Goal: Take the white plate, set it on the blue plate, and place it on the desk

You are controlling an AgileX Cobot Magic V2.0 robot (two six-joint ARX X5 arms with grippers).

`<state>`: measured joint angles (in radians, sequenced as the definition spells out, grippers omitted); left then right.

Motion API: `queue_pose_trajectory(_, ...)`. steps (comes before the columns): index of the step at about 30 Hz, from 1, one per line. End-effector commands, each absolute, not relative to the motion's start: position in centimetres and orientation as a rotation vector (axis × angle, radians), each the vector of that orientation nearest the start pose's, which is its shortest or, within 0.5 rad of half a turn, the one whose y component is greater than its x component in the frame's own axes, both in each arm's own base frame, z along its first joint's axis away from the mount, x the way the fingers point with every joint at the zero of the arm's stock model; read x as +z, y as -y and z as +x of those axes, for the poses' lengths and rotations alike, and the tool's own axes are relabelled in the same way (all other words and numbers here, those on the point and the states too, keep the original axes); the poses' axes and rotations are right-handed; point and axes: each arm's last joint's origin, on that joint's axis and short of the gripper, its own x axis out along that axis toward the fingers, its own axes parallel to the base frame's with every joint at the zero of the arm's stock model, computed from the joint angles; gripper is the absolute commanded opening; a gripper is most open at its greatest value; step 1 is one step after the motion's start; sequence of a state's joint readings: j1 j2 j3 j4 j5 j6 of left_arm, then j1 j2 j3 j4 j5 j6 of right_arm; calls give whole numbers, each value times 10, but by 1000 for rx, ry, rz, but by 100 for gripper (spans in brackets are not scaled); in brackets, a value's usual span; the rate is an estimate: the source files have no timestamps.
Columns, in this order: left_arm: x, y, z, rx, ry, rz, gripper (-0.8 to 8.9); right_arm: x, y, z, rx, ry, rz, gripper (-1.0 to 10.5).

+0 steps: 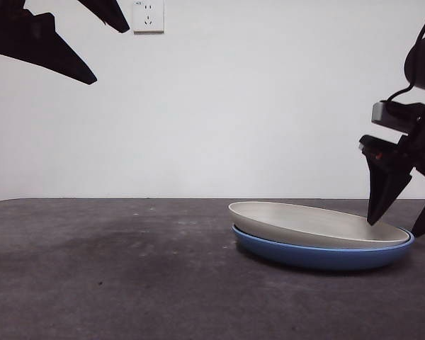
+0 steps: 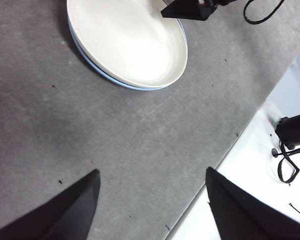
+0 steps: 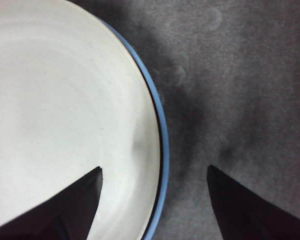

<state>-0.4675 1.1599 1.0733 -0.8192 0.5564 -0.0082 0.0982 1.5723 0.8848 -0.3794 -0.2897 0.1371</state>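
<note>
In the front view, the right gripper reaches in from the right edge, angled steeply down, one black jaw tip over the right side of the white plate and the other just outside the rim. The white plate lies tilted in the blue plate, its left edge raised; both rest on the desk, right of centre. The left gripper hangs high in the top left corner, well apart from the plates.

In the left wrist view, the left gripper hovers above bare desk with its jaws spread wide and nothing between them. The white plate sits well ahead of it, a thin blue plate rim showing beneath, and the right gripper's dark tip is over the plate's far side.

In the right wrist view, the right gripper has its jaws wide apart, straddling the stacked rims: one jaw over the white plate, the other over the desk, the blue plate edge between them. It grips nothing.
</note>
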Motion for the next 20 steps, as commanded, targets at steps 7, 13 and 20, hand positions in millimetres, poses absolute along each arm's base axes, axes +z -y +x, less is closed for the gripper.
queue_pose_trajectory(7, 315, 115, 191, -968, -922, -32, 342, 164, -39, 299, 267, -1112, 235, 230)
queue_pose_trajectory(13, 315, 115, 191, -968, -922, -32, 342, 158, -39, 300, 261, -1132, 239, 154)
queue_pose_trajectory(20, 315, 115, 191, -968, -922, -32, 342, 159, -39, 302, 261, -1117, 241, 8)
